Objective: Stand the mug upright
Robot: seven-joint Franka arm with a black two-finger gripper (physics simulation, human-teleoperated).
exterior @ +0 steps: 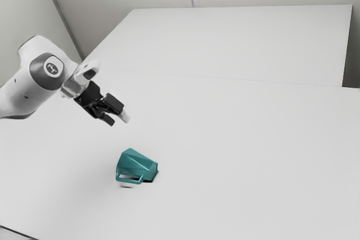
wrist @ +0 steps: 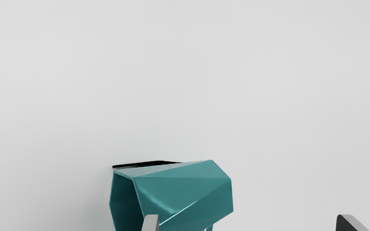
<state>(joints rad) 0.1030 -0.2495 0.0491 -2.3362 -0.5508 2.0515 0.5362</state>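
The teal faceted mug [exterior: 136,164] lies on its side

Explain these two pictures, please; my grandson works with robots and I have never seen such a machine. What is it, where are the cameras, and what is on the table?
The machine is a single robot arm, white and jointed, ending in a black two-finger gripper, its hand. One picture is taken from beside the arm. The other comes from a camera on the hand itself, so the tips of its fingers peek in at the bottom edge.

On the pale table lies a teal mug, tipped on its side, with a handle. Nothing is held: the fingers stand apart, above the table.
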